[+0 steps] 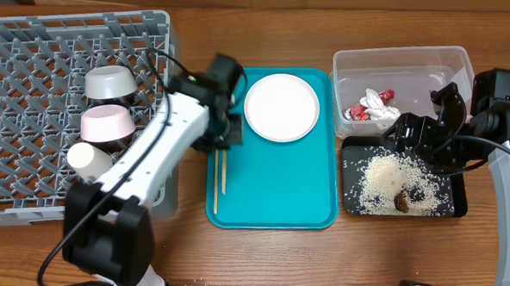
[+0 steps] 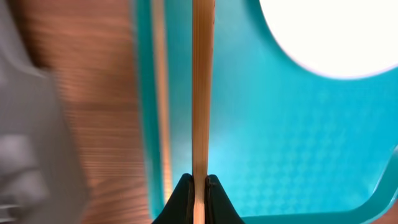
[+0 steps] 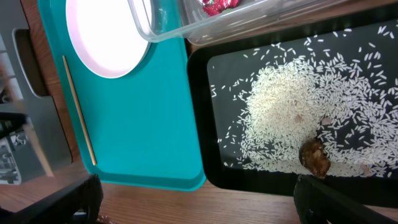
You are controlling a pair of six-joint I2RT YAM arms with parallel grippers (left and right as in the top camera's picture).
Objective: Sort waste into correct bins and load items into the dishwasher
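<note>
- At the left gripper (image 2: pixel 199 198): fingertips (image 2: pixel 183 196) pressed almost together, pinching one chopstick (image 2: pixel 202 93) above the teal tray (image 2: pixel 280 143).
- Just left of that, along the tray's left rim: the second chopstick (image 2: pixel 160 93), lying flat and outside the fingers.
- Ahead and to the right, on the same tray: the white plate (image 1: pixel 281 107), touched by neither gripper.
- In the dish rack (image 1: pixel 34 64): pale bowl (image 1: pixel 111 82), pink bowl (image 1: pixel 107 124) and white cup (image 1: pixel 89 159), in a line near its right side.
- At the right gripper (image 3: pixel 196 193): fingers (image 3: pixel 68 199) spread wide, gripping nothing, poised above the black tray (image 3: pixel 200 124).
- Between and below those fingers: rice (image 3: pixel 286 118) scattered across the black tray, with the brown lump (image 3: pixel 314 157) at the heap's near edge.
- In the clear tub (image 1: pixel 431 60), right beside the black tray: red-and-white wrapper (image 1: pixel 373 108).
</note>
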